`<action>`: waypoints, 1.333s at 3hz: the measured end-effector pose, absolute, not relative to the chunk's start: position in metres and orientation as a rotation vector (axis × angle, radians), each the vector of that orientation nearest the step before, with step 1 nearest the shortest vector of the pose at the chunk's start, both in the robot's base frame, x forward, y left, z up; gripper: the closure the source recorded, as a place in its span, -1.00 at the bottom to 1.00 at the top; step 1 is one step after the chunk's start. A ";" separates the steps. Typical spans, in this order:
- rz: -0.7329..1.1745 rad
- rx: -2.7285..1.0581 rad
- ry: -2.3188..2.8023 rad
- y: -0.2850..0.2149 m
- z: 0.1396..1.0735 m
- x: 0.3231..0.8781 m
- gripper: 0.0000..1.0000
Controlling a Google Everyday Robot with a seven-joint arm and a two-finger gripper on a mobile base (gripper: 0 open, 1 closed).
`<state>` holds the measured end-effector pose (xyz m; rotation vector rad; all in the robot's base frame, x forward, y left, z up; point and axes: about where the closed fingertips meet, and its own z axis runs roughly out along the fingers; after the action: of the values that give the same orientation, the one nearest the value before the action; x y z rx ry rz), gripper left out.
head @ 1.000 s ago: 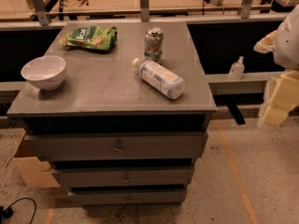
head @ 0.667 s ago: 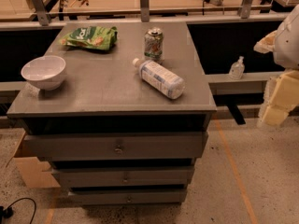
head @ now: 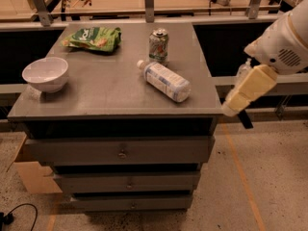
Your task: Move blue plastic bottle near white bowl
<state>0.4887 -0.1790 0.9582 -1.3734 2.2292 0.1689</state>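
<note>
The blue plastic bottle (head: 164, 81) lies on its side on the grey cabinet top (head: 106, 95), right of centre, with its white cap pointing to the back left. The white bowl (head: 45, 74) stands upright near the top's left edge, well apart from the bottle. My gripper (head: 242, 96) hangs off the cabinet's right edge, well above the height of the top, right of the bottle and not touching it. It holds nothing that I can see.
A green-and-silver drink can (head: 158, 44) stands just behind the bottle. A green snack bag (head: 92, 37) lies at the back left. A small clear pump bottle (head: 243, 69) stands on the ledge behind my arm. A cardboard box (head: 31, 174) sits on the floor at the left.
My arm and gripper have moved left, closer to the cabinet's right edge. The bottle, bowl and can have not moved.
</note>
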 end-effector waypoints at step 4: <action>0.468 -0.803 2.175 -0.125 0.917 0.562 -1.00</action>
<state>0.5621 -0.1247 0.9169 -0.8031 2.1750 0.4676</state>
